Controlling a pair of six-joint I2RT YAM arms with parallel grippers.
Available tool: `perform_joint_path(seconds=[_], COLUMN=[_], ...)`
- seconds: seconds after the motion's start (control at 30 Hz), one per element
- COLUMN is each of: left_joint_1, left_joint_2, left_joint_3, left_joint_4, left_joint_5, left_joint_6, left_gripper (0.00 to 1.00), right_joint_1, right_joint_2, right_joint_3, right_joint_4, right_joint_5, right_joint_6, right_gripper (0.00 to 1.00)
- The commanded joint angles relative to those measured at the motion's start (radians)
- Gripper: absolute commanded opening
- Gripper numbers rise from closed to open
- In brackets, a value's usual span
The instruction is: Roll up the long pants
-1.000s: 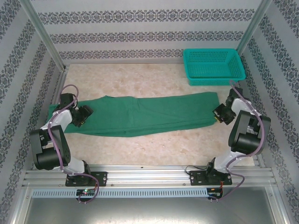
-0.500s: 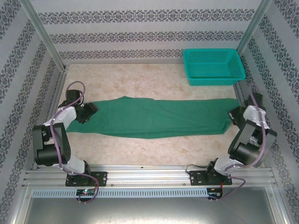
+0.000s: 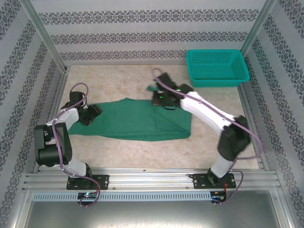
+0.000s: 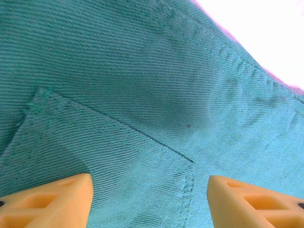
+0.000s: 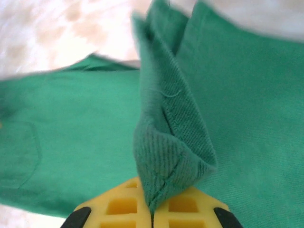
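Top external view, from the left: our left gripper (image 3: 89,114) sits over the waist end of the long pants (image 3: 128,121), which lie flat across the left and middle of the table (image 3: 118,80). On the left wrist camera its orange fingers (image 4: 57,199) stand wide apart with nothing between them. Below them we see only flat green twill and the stitched corner of a pocket (image 4: 109,156). We cannot tell whether the fingers press on the cloth or hover just above it.

Toward the middle, the leg end is doubled back over the pants, with the fold on the right side. Our right gripper (image 3: 159,97) reaches over the far edge of the cloth. On the right wrist camera its yellow fingers (image 5: 128,206) are closed tight on a bunched hem of the pants, which stands up from the pinch in a ridge.

We judge the step to be bringing the leg end over toward the waist as the first turn of the roll. To do it well we should keep the hem low and lay it square to the side edges. The left gripper should pin the waist so the cloth does not drag. We should let go only once the layer lies flat.

At far right, the teal mesh basket (image 3: 218,81) stands well apart.
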Motion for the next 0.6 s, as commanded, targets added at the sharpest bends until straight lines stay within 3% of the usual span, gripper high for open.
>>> perform_joint_path(seconds=[0.0,0.17,0.2,0.3,0.37,0.57], left_joint_1=[-0.007,-0.007,-0.007,-0.007,-0.007,-0.027], left_joint_2=[0.022,0.031,0.031,0.031,0.035,0.079], left_joint_3=[-0.028,-0.031,-0.028,-0.014,-0.002,0.034], left_joint_4=[0.048,0.057,0.054,0.051,0.048,0.074], left_joint_5=[0.029,0.039,0.041,0.06,0.07,0.149], left_joint_6=[0.014,0.018,0.019,0.026,0.036,0.08], left_gripper=[0.65,0.66,0.66,0.68,0.69,0.72], right_joint_1=[0.118,0.236,0.244,0.249,0.235,0.127], right_joint_2=[0.189,0.485,0.52,0.528,0.45,0.167], right_joint_3=[0.193,0.578,0.641,0.667,0.584,0.18], right_joint_4=[-0.095,-0.192,-0.211,-0.203,-0.178,-0.036], right_joint_5=[-0.022,-0.127,-0.15,-0.188,-0.161,-0.123], right_joint_6=[0.017,0.012,0.012,0.028,0.03,0.077], right_gripper=[0.0,0.0,0.08,0.66,0.97,0.98])
